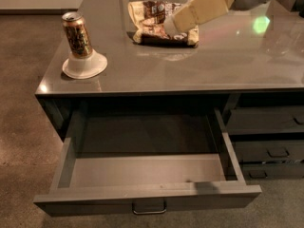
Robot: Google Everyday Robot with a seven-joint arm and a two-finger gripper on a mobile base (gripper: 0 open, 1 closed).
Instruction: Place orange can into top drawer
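Observation:
The orange can (77, 33) stands upright on a white round stand (85, 65) at the counter's front left corner. The top drawer (147, 194) is pulled wide open below the counter, with nothing in it and a small metal handle (149, 208) on its front. My gripper (183, 22) reaches in from the upper right, its cream fingers hanging over the snack bag, well right of the can.
A brown-and-cream snack bag (152, 20) lies at the back middle of the grey counter (223, 61). Narrower stacked grey drawers (268, 134) are shut at the right. Speckled floor lies to the left.

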